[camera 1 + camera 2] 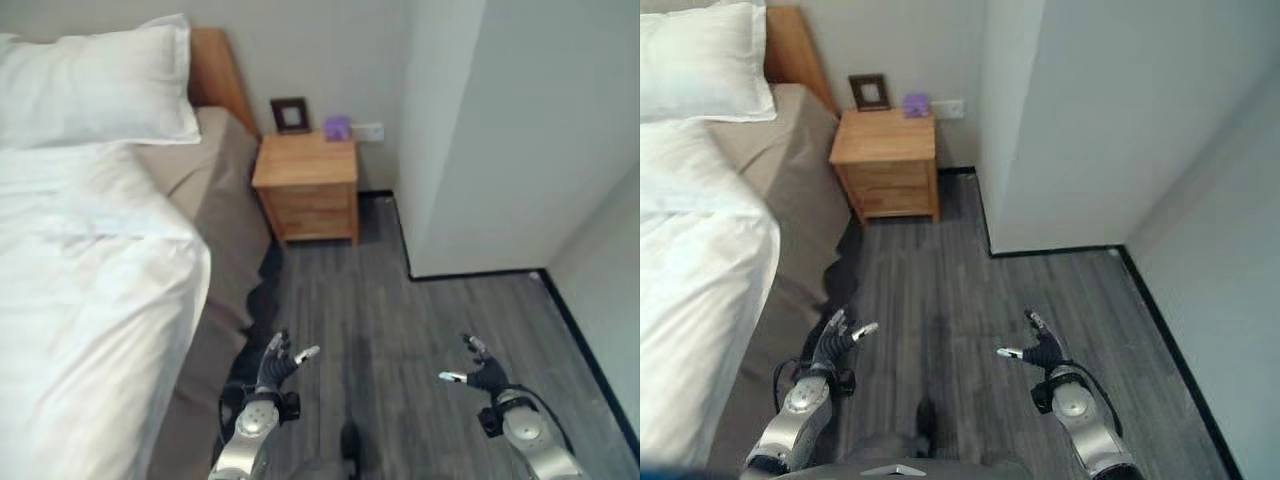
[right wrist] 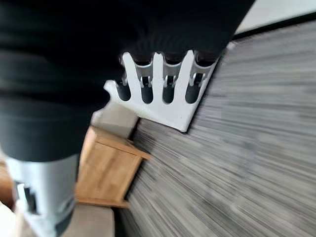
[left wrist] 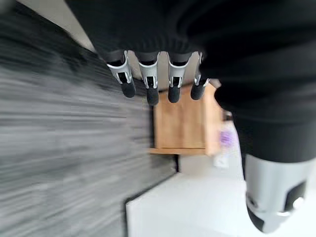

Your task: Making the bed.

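The bed (image 1: 215, 215) runs along the left, with a beige sheet showing on its near side. A white duvet (image 1: 90, 290) covers most of it and hangs over the edge, and a white pillow (image 1: 95, 85) lies at the head by the wooden headboard (image 1: 222, 75). My left hand (image 1: 275, 367) hangs low over the grey floor beside the bed, fingers relaxed and holding nothing. Further right, my right hand (image 1: 487, 375) is also above the floor, open and empty. Both hands are apart from the bedding.
A wooden nightstand (image 1: 307, 185) stands in the corner by the headboard, with a dark picture frame (image 1: 290, 114) and a small purple object (image 1: 337, 127) on top. A white wall corner (image 1: 430, 200) juts out on the right. Grey wood floor (image 1: 390, 320) lies between.
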### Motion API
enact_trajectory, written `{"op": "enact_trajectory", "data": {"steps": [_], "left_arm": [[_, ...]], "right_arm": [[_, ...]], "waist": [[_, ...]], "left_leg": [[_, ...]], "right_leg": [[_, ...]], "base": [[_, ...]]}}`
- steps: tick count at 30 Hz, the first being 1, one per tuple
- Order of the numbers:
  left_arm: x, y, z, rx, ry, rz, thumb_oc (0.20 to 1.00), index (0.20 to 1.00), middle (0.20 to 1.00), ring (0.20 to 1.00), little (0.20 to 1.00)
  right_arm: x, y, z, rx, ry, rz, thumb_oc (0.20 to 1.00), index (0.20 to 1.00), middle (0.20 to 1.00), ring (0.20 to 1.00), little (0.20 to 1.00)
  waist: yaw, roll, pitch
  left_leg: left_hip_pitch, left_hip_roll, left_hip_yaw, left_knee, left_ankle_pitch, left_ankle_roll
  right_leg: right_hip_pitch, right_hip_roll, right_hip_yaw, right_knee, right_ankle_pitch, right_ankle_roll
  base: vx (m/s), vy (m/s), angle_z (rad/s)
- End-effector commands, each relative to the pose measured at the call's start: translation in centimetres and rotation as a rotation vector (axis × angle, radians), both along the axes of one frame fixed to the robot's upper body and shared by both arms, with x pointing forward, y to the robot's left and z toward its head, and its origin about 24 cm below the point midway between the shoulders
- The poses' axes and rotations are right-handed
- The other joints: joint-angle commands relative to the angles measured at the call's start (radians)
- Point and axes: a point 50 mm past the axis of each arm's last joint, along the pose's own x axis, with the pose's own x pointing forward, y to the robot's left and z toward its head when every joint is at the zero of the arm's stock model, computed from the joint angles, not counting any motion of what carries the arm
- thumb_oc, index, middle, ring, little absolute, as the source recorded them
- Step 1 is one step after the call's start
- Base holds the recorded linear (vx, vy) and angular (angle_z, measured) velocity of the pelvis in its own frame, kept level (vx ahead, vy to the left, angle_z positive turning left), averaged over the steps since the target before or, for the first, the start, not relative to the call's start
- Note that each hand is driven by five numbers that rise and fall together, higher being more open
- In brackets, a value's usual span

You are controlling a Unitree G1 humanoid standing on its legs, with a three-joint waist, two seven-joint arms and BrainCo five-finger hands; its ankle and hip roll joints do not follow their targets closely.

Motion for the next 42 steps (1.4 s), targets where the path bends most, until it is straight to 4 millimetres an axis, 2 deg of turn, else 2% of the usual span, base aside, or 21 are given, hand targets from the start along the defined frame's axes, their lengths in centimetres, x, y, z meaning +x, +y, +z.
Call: {"op": "enact_trajectory", "data": {"steps": [1, 3, 6, 9, 12, 15, 16, 17, 18, 20, 22, 23, 27, 28, 30, 32, 33, 34, 38, 39, 42], "left_arm": [[1.9, 1.6, 3.7, 0.087, -0.186, -0.011, 1.0, 1.0, 1.0, 1.0, 1.0], [2.0, 1.6, 4.0, 0.084, -0.203, -0.011, 1.0, 1.0, 1.0, 1.0, 1.0], [1.9, 1.9, 3.8, 0.086, -0.195, 0.006, 1.0, 1.0, 1.0, 1.0, 1.0], [1.9, 2.7, 3.7, 0.11, -0.189, 0.033, 1.0, 1.0, 1.0, 1.0, 1.0], [1.0, 3.8, 3.4, 0.122, -0.18, 0.08, 1.0, 1.0, 1.0, 1.0, 1.0], [0.8, 4.4, 3.5, 0.091, -0.189, 0.124, 1.0, 1.0, 1.0, 1.0, 1.0], [0.8, 4.4, 3.5, 0.091, -0.189, 0.124, 1.0, 1.0, 1.0, 1.0, 1.0], [0.8, 4.9, 3.8, 0.081, -0.202, 0.149, 1.0, 1.0, 1.0, 1.0, 1.0], [1.2, 5.2, 4.0, 0.079, -0.209, 0.167, 1.0, 1.0, 1.0, 1.0, 1.0], [1.2, 5.2, 4.0, 0.079, -0.209, 0.167, 1.0, 1.0, 1.0, 1.0, 1.0], [0.7, 5.6, 3.4, 0.075, -0.184, 0.189, 1.0, 1.0, 1.0, 1.0, 1.0], [0.1, 5.6, 3.1, 0.072, -0.168, 0.187, 1.0, 1.0, 1.0, 1.0, 1.0], [0.2, 5.5, 2.9, 0.073, -0.152, 0.179, 1.0, 1.0, 1.0, 1.0, 1.0], [-0.3, 5.6, 2.4, 0.074, -0.122, 0.186, 1.0, 1.0, 1.0, 1.0, 1.0], [-0.7, 5.7, 2.1, 0.088, -0.105, 0.182, 1.0, 1.0, 1.0, 1.0, 1.0], [-0.8, 5.8, 1.7, 0.112, -0.075, 0.157, 1.0, 1.0, 1.0, 1.0, 1.0], [-0.7, 5.8, 1.7, 0.127, -0.068, 0.145, 1.0, 1.0, 1.0, 1.0, 1.0], [0.4, 6.2, 3.1, 0.148, -0.126, 0.132, 1.0, 1.0, 1.0, 1.0, 1.0], [1.3, 6.3, 4.3, 0.125, -0.19, 0.131, 1.0, 1.0, 1.0, 1.0, 1.0], [2.1, 6.2, 6.1, 0.06, -0.281, 0.117, 1.0, 1.0, 1.0, 1.0, 1.0], [2.7, 6.2, 8.0, 0.017, -0.368, 0.091, 1.0, 1.0, 1.0, 1.0, 1.0]], "right_arm": [[2.8, 1.0, 2.7, 0.038, -0.158, 0.014, 1.0, 1.0, 1.0, 1.0, 1.0], [3.1, 1.0, 3.1, 0.041, -0.177, 0.016, 1.0, 1.0, 1.0, 1.0, 1.0], [3.3, 0.5, 3.2, 0.021, -0.181, 0.006, 1.0, 1.0, 1.0, 1.0, 1.0], [3.1, 0.1, 2.9, -0.005, -0.164, 0.008, 1.0, 1.0, 1.0, 1.0, 1.0], [3.0, 0.3, 3.1, -0.017, -0.165, 0.048, 1.0, 1.0, 1.0, 1.0, 1.0], [3.9, 0.3, 4.0, -0.021, -0.2, 0.073, 1.0, 1.0, 1.0, 1.0, 1.0], [3.9, 0.4, 4.0, -0.021, -0.2, 0.073, 1.0, 1.0, 1.0, 1.0, 1.0], [4.4, 0.3, 4.5, -0.023, -0.22, 0.07, 1.0, 1.0, 1.0, 1.0, 1.0], [4.9, 0.0, 4.8, -0.039, -0.226, 0.05, 1.0, 1.0, 1.0, 1.0, 1.0], [4.9, -0.1, 4.8, -0.039, -0.226, 0.049, 1.0, 1.0, 1.0, 1.0, 1.0], [5.0, -0.1, 4.9, -0.037, -0.223, 0.047, 1.0, 1.0, 1.0, 1.0, 1.0], [5.0, -0.3, 4.8, -0.053, -0.213, 0.05, 1.0, 1.0, 1.0, 1.0, 1.0], [5.1, -0.9, 5.0, -0.082, -0.219, 0.029, 1.0, 1.0, 1.0, 1.0, 1.0], [5.1, -0.7, 5.1, -0.094, -0.219, 0.047, 1.0, 1.0, 1.0, 1.0, 1.0], [5.1, -0.1, 5.3, -0.097, -0.233, 0.073, 1.0, 1.0, 1.0, 1.0, 1.0], [4.8, 0.3, 5.0, -0.116, -0.226, 0.095, 1.0, 1.0, 1.0, 1.0, 1.0], [4.9, 0.6, 5.1, -0.125, -0.235, 0.106, 1.0, 1.0, 1.0, 1.0, 1.0], [6.3, 1.8, 8.0, -0.156, -0.372, 0.158, 1.0, 1.0, 1.0, 1.0, 1.0], [7.3, 2.3, 10.3, -0.197, -0.473, 0.192, 1.0, 1.0, 1.0, 1.0, 1.0], [8.5, 2.8, 14.2, -0.274, -0.635, 0.227, 1.0, 1.0, 1.0, 1.0, 1.0], [9.1, 3.0, 17.2, -0.339, -0.758, 0.244, 1.0, 1.0, 1.0, 1.0, 1.0]], "waist": [[-0.008, -0.008, 0.068], [-0.028, -0.013, 0.076], [-0.077, -0.026, 0.086], [-0.1, -0.036, 0.085], [-0.097, -0.031, 0.066], [-0.085, -0.021, 0.083], [-0.086, -0.021, 0.081], [-0.065, -0.039, 0.103], [-0.036, -0.052, 0.106], [-0.035, -0.052, 0.107], [-0.013, -0.033, 0.086], [0.0, -0.008, 0.072], [-0.007, -0.007, 0.061], [-0.008, -0.005, 0.041], [0.002, -0.013, 0.019], [0.012, -0.037, -0.002], [0.009, -0.048, 0.0], [-0.019, -0.052, 0.044], [-0.025, -0.046, 0.056], [-0.031, -0.051, 0.079], [-0.043, -0.064, 0.083]], "left_leg": [[0.024, 0.086, 0.045, -0.002, -0.055, -0.155], [0.047, 0.08, 0.008, -0.002, -0.076, -0.163], [0.118, 0.058, -0.086, -0.002, -0.139, -0.172], [0.169, 0.046, -0.18, -0.002, -0.175, -0.174], [0.237, 0.053, -0.226, 0.049, -0.223, -0.182], [0.079, 0.04, -0.162, 0.437, -0.123, -0.257], [0.077, 0.039, -0.163, 0.437, -0.122, -0.257], [-0.041, 0.074, -0.025, 0.633, -0.072, -0.257], [-0.17, 0.159, 0.165, 0.657, -0.069, -0.25], [-0.169, 0.159, 0.166, 0.658, -0.072, -0.249], [-0.21, 0.153, 0.271, 0.44, -0.1, -0.211], [-0.199, 0.153, 0.32, 0.257, -0.038, -0.216], [-0.202, 0.236, 0.478, 0.105, 0.017, -0.236], [-0.17, 0.227, 0.482, 0.062, 0.033, -0.231], [-0.155, 0.203, 0.449, 0.032, 0.093, -0.212], [-0.1, 0.163, 0.434, 0.009, 0.062, -0.187], [-0.068, 0.14, 0.419, 0.003, 0.04, -0.17], [0.016, 0.123, 0.341, -0.002, -0.022, -0.132], [0.024, 0.132, 0.307, -0.002, -0.032, -0.141], [0.032, 0.137, 0.262, -0.002, -0.036, -0.155], [0.038, 0.127, 0.206, -0.002, -0.05, -0.17]], "right_leg": [[0.061, -0.042, 0.026, -0.432, 0.253, 0.048], [0.01, 0.012, 0.007, -0.592, 0.212, 0.033], [-0.014, 0.092, 0.099, -0.882, 0.238, 0.031], [-0.075, 0.125, 0.205, -0.971, 0.316, 0.054], [-0.016, 0.096, 0.196, -0.971, 0.332, 0.033], [0.096, 0.057, 0.157, -0.992, 0.314, -0.001], [0.094, 0.056, 0.156, -0.992, 0.314, 0.0], [0.161, 0.032, 0.116, -1.003, 0.282, -0.037], [0.243, 0.003, 0.056, -1.021, 0.229, -0.053], [0.244, 0.002, 0.056, -1.021, 0.227, -0.052], [0.306, 0.011, 0.029, -1.026, 0.17, -0.044], [0.348, 0.023, 0.009, -1.026, 0.127, -0.029], [0.431, -0.012, -0.067, -1.026, 0.068, -0.004], [0.453, -0.017, -0.087, -1.025, 0.067, 0.012], [0.472, -0.043, -0.099, -0.97, 0.075, 0.032], [0.434, -0.077, -0.107, -0.807, 0.11, 0.063], [0.395, -0.102, -0.101, -0.703, 0.154, 0.082], [0.186, -0.114, -0.011, -0.378, 0.3, 0.07], [0.113, -0.113, -0.021, -0.419, 0.255, 0.045], [0.077, -0.096, -0.029, -0.53, 0.201, 0.031], [0.086, -0.057, 0.011, -0.734, 0.177, 0.029]], "base": [[0.43, -0.008, 0.8], [0.46, -0.064, 1.22], [0.53, -0.081, 1.3], [0.51, -0.121, 1.79], [0.47, -0.164, 1.94], [0.24, -0.106, 0.96], [0.15, -0.2, 1.22], [0.32, -0.277, 0.88], [0.32, -0.274, 0.24], [0.23, -0.041, 0.25], [0.53, 0.13, 0.29], [0.44, 0.153, 0.63], [0.4, 0.143, 0.14], [0.45, 0.166, 0.66], [0.44, 0.184, 0.72], [0.36, 0.183, 0.2], [0.53, 0.194, 0.49], [0.41, 0.128, 0.6], [0.22, -0.03, 1.25], [0.19, -0.158, 1.27], [0.23, -0.165, 0.96]]}}
